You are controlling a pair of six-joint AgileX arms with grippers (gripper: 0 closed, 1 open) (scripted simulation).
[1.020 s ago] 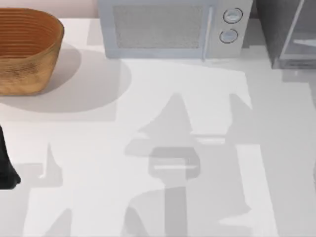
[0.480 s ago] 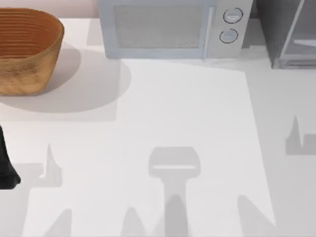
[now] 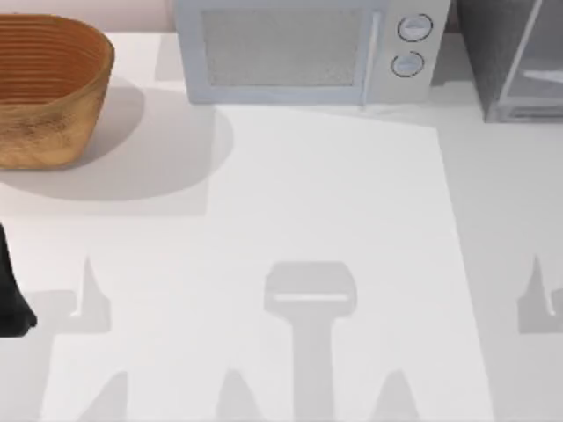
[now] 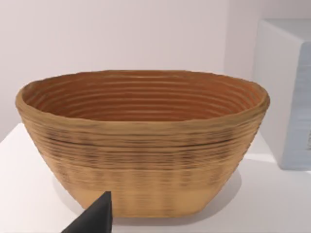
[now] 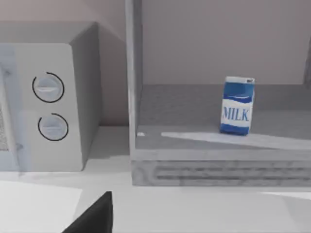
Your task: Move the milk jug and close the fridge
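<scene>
From above, the white counter (image 3: 334,202) carries a woven basket (image 3: 48,88) at far left, a light grey microwave (image 3: 303,51) at far centre, and the dark grey fridge (image 3: 510,57) at far right. A dark part of the left arm (image 3: 10,294) sits at the left edge.

The left wrist view faces the basket (image 4: 141,145), with one dark finger of the left tool (image 4: 95,218) in front; I cannot tell whether it is open.

In the right wrist view the milk jug (image 5: 237,105) stands upright on the floor inside the open fridge (image 5: 218,160), right of the microwave (image 5: 48,102). Whether the right tool (image 5: 95,218) is open or closed cannot be told.

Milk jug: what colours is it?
Blue top, white lower part, blue MILK lettering on the jug; clearest in the right wrist view.
</scene>
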